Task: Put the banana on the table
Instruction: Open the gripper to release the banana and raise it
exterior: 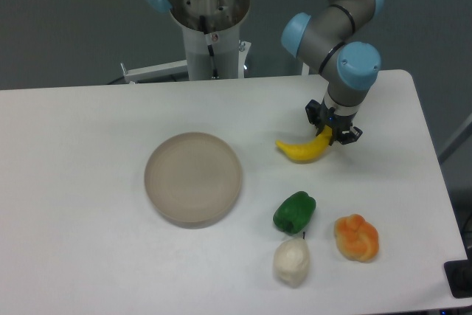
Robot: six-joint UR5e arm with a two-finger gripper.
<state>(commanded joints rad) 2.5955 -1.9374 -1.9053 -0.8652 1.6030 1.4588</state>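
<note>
The bright yellow banana (302, 150) lies at the right middle of the white table (88, 248), to the right of the plate. My gripper (331, 133) points straight down over the banana's right end, and its dark fingers sit around that tip. Whether the banana rests on the table or hangs just above it cannot be told. Nor can the state of the finger gap be made out.
A round beige plate (193, 178) lies at the table's middle. A green pepper (295, 212), a white garlic-like toy (292, 262) and a lumpy orange fruit (357, 237) sit at the front right. The arm's base (209, 27) stands behind the far edge.
</note>
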